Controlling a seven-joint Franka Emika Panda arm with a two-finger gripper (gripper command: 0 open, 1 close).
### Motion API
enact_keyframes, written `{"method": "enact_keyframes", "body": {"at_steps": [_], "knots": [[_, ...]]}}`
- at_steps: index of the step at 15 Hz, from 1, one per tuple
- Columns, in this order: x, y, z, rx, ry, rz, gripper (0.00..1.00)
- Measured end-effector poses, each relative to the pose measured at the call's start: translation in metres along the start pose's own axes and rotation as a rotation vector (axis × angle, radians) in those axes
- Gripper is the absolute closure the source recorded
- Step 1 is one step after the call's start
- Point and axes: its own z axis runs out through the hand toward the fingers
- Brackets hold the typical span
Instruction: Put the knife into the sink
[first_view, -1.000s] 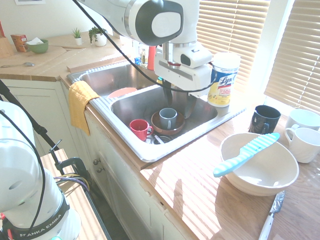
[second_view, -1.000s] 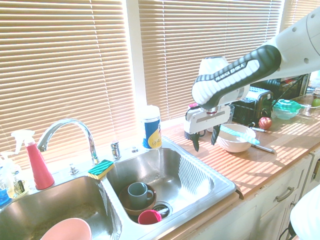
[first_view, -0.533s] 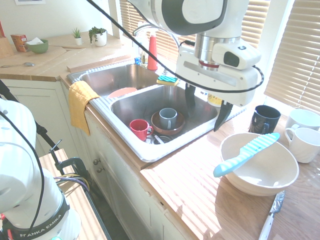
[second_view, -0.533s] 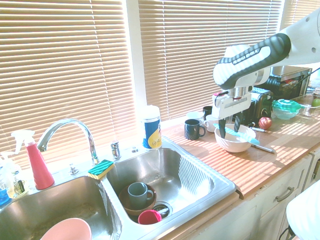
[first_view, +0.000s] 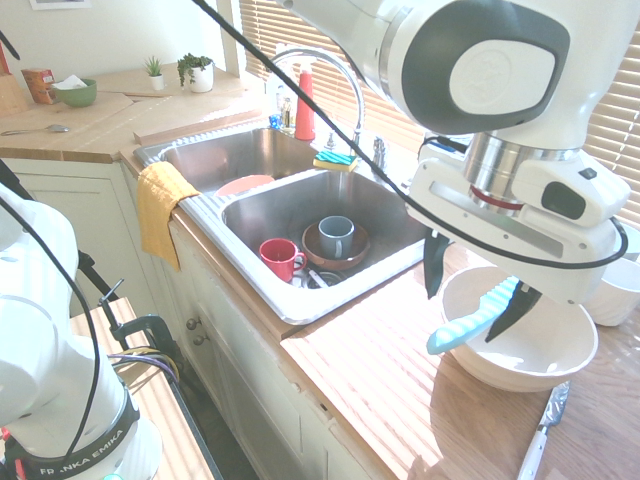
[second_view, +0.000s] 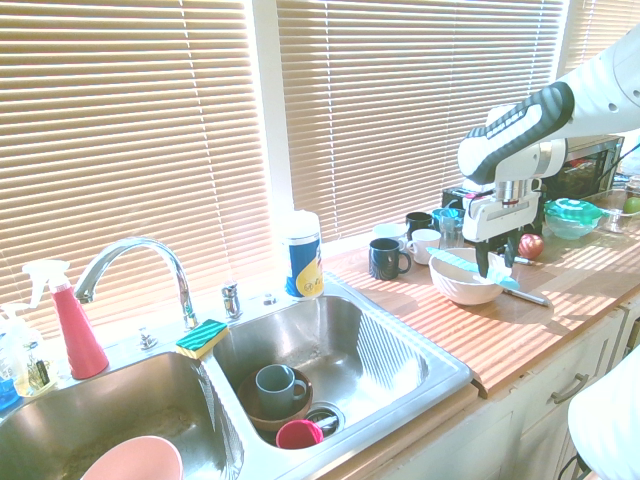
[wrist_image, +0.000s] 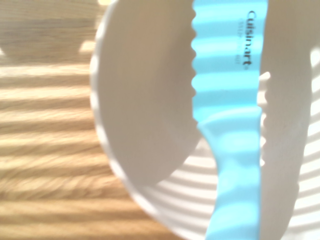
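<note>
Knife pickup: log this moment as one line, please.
phase: approach | gripper: open, over knife | knife: across white bowl rim, not held | sink: no knife

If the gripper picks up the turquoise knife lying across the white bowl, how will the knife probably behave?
The knife looks like smooth plastic, so it is probably light, stiff and somewhat slippery. It only rests across the bowl's rim, handle overhanging, so a push may tip or slide it off.

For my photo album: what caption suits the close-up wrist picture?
Turquoise knife lying across the white bowl on the wooden counter.
</note>
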Motion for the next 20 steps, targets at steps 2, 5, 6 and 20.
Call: {"method": "enact_keyframes", "body": {"at_steps": [2,5,6,20], "knots": [[0.009,-0.004,0.009,0.006,0.033,0.006,1.00],[0.014,-0.007,0.019,0.007,0.041,0.014,1.00],[0.014,-0.007,0.022,0.006,0.038,0.015,1.00],[0.012,-0.026,0.020,0.038,0.041,0.001,1.00]]}}
